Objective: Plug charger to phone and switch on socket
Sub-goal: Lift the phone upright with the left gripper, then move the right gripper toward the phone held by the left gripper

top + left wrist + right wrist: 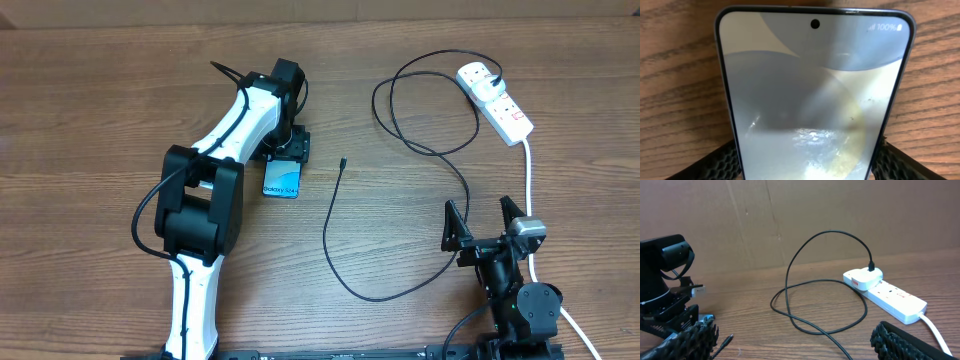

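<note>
The phone (pixel 282 178) lies flat on the wooden table, its blue screen up; it fills the left wrist view (pixel 815 100). My left gripper (pixel 287 150) has its two fingers pressed against the phone's long edges (pixel 805 170). The black charger cable (pixel 330 230) loops across the table. Its small connector (pixel 343 162) lies free right of the phone and also shows in the right wrist view (pixel 727 340). Its plug (pixel 497 78) sits in the white socket (pixel 497 100) at the back right (pixel 890 296). My right gripper (pixel 482 222) is open and empty at the front right (pixel 795 345).
The socket's thick white cord (pixel 529 185) runs down the right side, past my right arm. The cable forms a large loop (pixel 425 100) left of the socket. My left arm (pixel 205 200) stretches over the left half of the table.
</note>
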`<act>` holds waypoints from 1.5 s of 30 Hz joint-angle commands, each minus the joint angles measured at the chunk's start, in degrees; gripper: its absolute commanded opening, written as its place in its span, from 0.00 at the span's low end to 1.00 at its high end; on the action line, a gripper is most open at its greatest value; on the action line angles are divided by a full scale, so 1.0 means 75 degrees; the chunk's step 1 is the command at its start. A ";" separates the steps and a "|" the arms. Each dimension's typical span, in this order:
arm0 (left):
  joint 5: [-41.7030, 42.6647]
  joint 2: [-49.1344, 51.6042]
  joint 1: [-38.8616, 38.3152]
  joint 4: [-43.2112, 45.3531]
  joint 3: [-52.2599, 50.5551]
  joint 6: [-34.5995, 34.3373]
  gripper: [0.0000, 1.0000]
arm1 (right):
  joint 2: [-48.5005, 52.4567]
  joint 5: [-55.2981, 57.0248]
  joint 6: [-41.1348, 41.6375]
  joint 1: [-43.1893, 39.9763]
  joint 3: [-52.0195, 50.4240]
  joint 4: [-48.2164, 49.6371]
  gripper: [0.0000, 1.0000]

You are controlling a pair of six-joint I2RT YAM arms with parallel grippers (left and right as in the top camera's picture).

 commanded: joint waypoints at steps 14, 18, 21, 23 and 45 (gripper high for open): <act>0.0256 0.0283 -0.0026 -0.0157 0.0050 -0.0087 0.66 | -0.0058 0.0047 0.0020 0.0035 -0.0082 0.0023 1.00; 0.0259 0.0283 -0.0026 -0.0557 0.0530 -0.0090 0.64 | -0.0058 0.0047 0.0023 0.0035 -0.0082 0.0023 1.00; 0.0259 0.0283 -0.0015 -0.0851 0.0962 -0.0093 0.63 | -0.0058 0.0044 0.0300 0.0035 -0.0079 0.0026 1.00; 0.0256 0.0283 -0.0009 -0.1046 0.1236 -0.0114 0.63 | -0.0058 0.0044 0.0737 0.0035 -0.0076 0.0026 1.00; 0.0291 0.0283 0.0201 -0.1862 0.2331 -0.0909 0.04 | 0.3587 -0.1556 0.1230 0.0035 0.3617 -0.2404 1.00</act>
